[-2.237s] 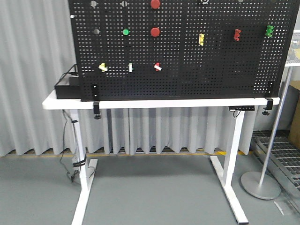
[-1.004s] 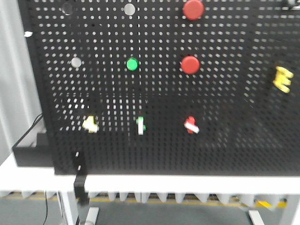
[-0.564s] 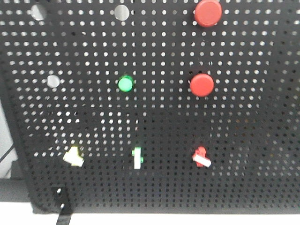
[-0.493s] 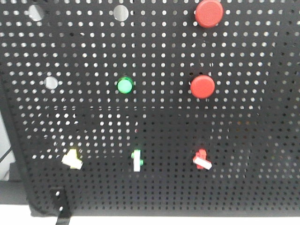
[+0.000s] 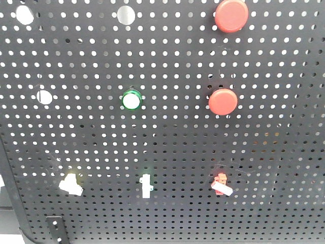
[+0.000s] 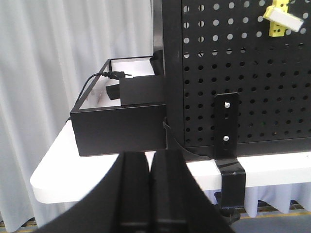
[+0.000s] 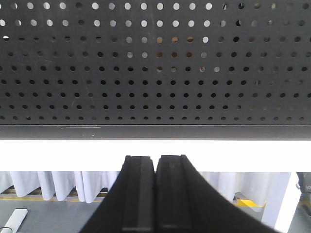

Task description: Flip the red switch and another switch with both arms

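Closer than before, the red switch (image 5: pixel 221 184) and pale yellow switch (image 5: pixel 70 184) sit lower in the front view. Left gripper (image 6: pixel 149 160) and right gripper (image 7: pixel 156 162) are both closed, empty.

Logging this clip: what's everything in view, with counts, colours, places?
Perforated pegboard: one, black, upright on table.
Big round push buttons: two, red, upper right.
Small round button: one, green, centre.
Round plugs: three, silvery, upper left.
Tiny red-based toggle switch: one, white lever, bottom right.
Tiny yellow-based toggle switch: one, white lever, bottom left.
Green-based toggle: one, white lever, between them.
Open box: one, black, left of pegboard.
Table: one, white.
Left gripper: black, shut.
Right gripper: black, shut.
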Tool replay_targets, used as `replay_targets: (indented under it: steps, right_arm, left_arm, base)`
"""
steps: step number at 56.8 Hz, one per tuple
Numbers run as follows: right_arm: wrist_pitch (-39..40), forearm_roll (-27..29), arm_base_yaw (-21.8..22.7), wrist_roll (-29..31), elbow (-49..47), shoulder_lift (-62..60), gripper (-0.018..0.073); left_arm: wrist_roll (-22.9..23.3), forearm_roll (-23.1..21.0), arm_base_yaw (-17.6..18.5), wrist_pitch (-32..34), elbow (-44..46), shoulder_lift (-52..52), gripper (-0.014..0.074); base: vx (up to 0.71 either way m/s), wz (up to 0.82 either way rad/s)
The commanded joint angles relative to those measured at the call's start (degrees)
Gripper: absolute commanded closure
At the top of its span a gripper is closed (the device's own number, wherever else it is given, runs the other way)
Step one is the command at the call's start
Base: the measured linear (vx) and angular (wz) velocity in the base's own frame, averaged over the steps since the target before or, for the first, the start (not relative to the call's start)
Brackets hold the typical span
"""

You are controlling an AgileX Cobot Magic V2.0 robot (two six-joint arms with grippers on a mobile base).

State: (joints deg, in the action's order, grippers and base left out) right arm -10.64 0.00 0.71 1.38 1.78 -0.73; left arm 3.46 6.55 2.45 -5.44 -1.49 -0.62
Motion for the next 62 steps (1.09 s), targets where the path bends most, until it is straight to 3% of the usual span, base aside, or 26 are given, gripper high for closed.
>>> replay_targets:
  steps: [1,22,28,34,41,49,62]
  right_arm:
    - [4.77,-0.34,-0.02,0.0,0.33,0.02,0.0566]
    - [9.37,1.87,-0.02,-1.38,0.33,0.02,0.0566]
    - [14.44,3.12,-0.02,-1.38,0.33,0.02,0.0566]
    - [24.35,3.5,-0.02,-2.09,-0.47,0.02,0.0566]
    - [23.09,3.2,-0.02,-4.55,-6.54,0.41,0.0566]
    - [16.04,0.91,-0.02,-5.05,-19.57,6.03,0.0566]
    - [13.58,-0.76,-0.02,-3.92,-37.48,23.41,0.0566]
  left_arm:
    - [0.04,-0.26,0.28,4.85,-1.0,-0.46,0.0594]
    - [-0.08,-0.24,0.28,6.84,-1.0,-0.46,0.0594]
    - [-0.08,-0.24,0.28,12.29,-0.51,-0.46,0.0594]
    - [-0.02,-0.24,0.28,20.35,-0.51,-0.46,0.0594]
    - [2.1,-0.29,0.28,30.53,1.1,-0.23,0.0594]
    - [9.1,-0.02,0.28,25.22,12.18,4.44,0.0594]
    - [9.19,0.19,0.34,18.37,34.75,24.5,0.0594]
  base:
    - [0.0,0.0]
    - [0.0,0.0]
    - [0.0,0.0]
    - [0.0,0.0]
    - [0.0,0.0]
    - [0.0,0.0]
    - [0.0,0.0]
